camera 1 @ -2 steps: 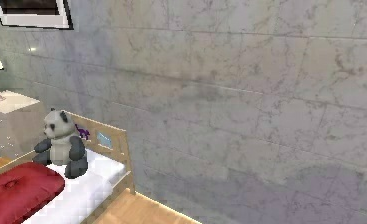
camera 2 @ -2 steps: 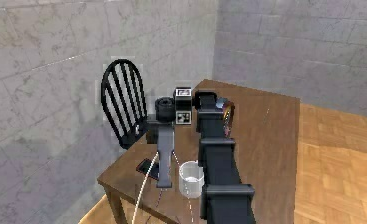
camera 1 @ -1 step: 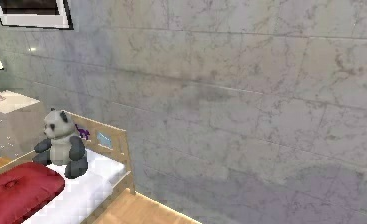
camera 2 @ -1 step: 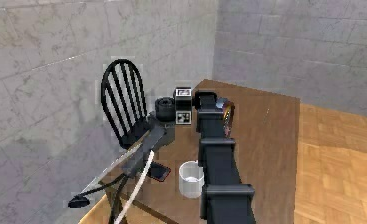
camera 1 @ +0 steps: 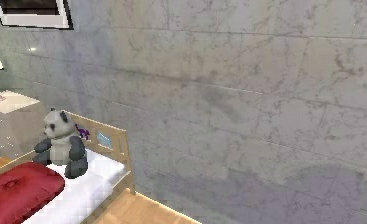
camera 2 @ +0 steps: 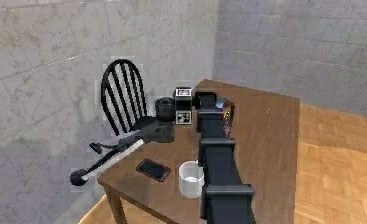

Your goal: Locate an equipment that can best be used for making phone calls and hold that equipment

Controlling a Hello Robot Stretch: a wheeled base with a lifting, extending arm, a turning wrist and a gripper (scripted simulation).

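Note:
A dark flat phone (camera 2: 153, 169) lies on the wooden table (camera 2: 261, 130) near its front left corner. The arm rises from the arm side view's bottom edge over the table. My gripper (camera 2: 88, 164) reaches left past the table's corner, up and left of the phone. Behind the gripper's far end there is only bare grey wall, so it holds nothing.
A white mug (camera 2: 191, 180) stands just right of the phone, against the arm. A black spindle chair (camera 2: 123, 95) stands behind the table's left end. In the forward view a bed (camera 1: 96, 180) with a panda plush (camera 1: 59, 142) and a red pillow (camera 1: 23, 190) stands against a marble wall.

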